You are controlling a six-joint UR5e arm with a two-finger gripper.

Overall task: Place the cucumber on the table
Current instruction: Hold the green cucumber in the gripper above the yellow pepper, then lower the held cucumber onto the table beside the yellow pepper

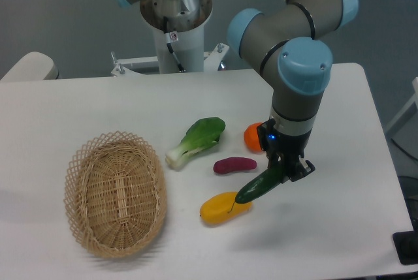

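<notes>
The dark green glossy cucumber (257, 188) hangs tilted in my gripper (285, 171), its lower stem end reaching down over the right end of the yellow fruit (221, 207). The gripper is shut on the cucumber's upper end and holds it well above the white table (339, 228), right of centre. The cucumber's tip touches neither the yellow fruit nor the tabletop.
A purple sweet potato (234, 165) lies just left of the gripper. An orange fruit (253, 137) sits behind it, partly hidden by the wrist. A bok choy (196, 140) lies at the centre. A woven wicker basket (114, 192) stands at the front left.
</notes>
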